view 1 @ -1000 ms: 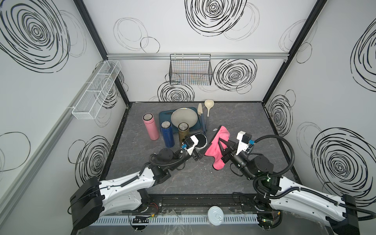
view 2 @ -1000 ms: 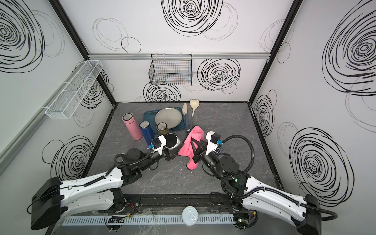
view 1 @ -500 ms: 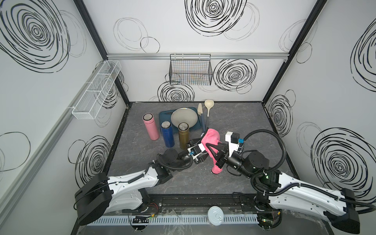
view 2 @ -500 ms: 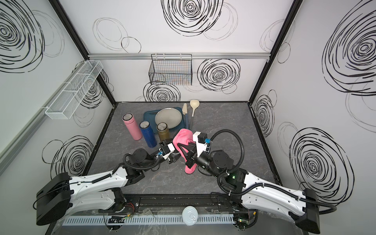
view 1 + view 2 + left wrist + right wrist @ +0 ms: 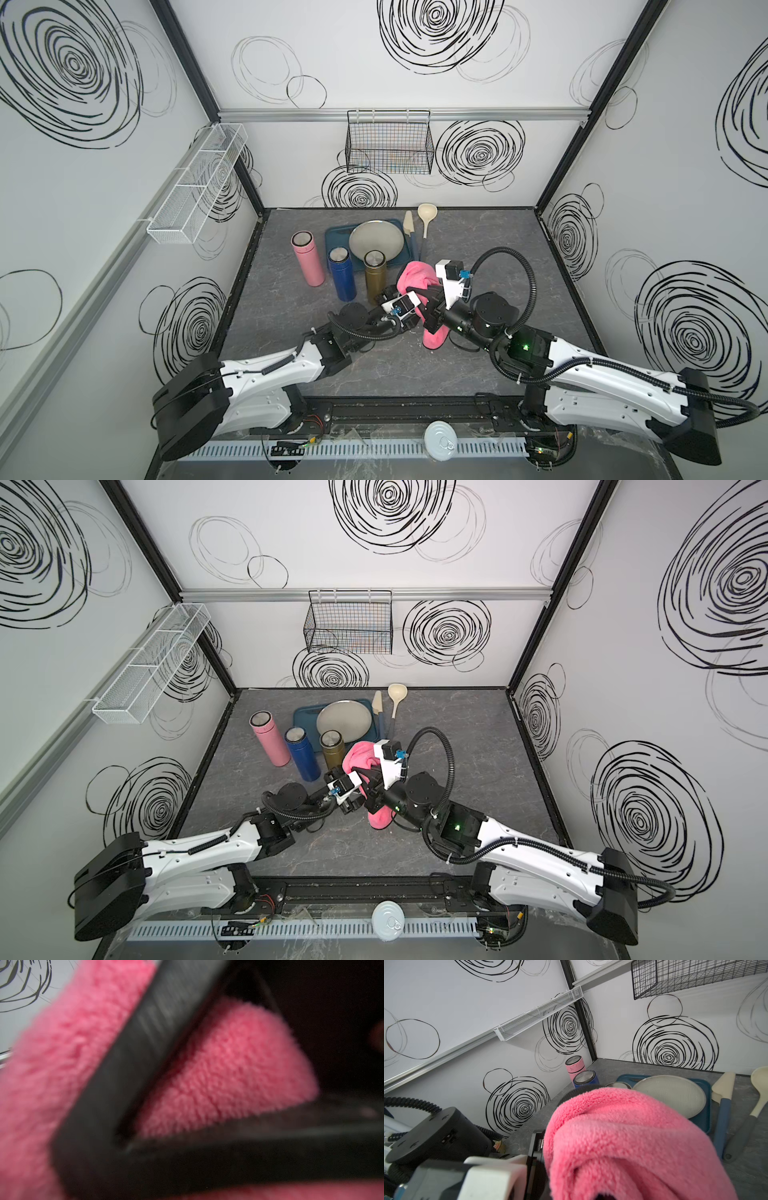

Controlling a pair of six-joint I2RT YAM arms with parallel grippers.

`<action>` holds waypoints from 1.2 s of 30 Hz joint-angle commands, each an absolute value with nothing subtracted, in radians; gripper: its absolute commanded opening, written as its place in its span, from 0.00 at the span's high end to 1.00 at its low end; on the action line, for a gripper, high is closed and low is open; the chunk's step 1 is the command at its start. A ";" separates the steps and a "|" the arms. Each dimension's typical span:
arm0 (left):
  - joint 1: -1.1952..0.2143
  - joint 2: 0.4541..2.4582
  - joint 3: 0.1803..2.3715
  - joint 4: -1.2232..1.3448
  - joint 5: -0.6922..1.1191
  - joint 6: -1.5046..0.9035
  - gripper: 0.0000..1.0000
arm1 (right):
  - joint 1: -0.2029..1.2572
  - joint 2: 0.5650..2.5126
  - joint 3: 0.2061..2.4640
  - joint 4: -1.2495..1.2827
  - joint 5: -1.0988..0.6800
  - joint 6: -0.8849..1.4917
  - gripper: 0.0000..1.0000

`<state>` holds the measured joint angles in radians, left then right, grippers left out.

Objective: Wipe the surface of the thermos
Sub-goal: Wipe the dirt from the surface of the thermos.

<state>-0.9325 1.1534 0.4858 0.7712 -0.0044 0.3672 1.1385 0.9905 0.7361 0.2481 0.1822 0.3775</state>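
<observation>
A black thermos [image 5: 576,1093] is held well above the table's middle by my left gripper [image 5: 390,296], which is shut on it. Only its dark rim shows, in the right wrist view. A fluffy pink cloth [image 5: 413,274] is draped over the thermos and hides the rest of it. One end of the cloth [image 5: 380,818] hangs down. My right gripper [image 5: 422,305] is shut on the cloth and pressed close against the left one. Pink cloth [image 5: 228,1068] and dark, blurred parts fill the left wrist view.
Just behind the grippers stand a pink thermos [image 5: 307,259], a blue one [image 5: 341,274] and a bronze one [image 5: 375,278]. Further back are a blue tray [image 5: 336,239] with a grey plate [image 5: 376,240], a spatula [image 5: 409,226] and a ladle [image 5: 425,214]. A wire basket [image 5: 388,141] hangs on the back wall.
The right arm has closed in on the left one. The right gripper has carried the pink cloth leftwards onto the black thermos, which is now covered.
</observation>
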 commanded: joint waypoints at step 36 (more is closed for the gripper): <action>-0.987 1.074 0.537 0.970 0.079 0.359 1.00 | 1.132 0.978 0.544 0.198 0.111 0.418 1.00</action>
<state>-0.9627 1.1236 0.4664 0.6495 0.0086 0.3557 1.1564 0.9524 0.5919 0.3489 0.0982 0.4145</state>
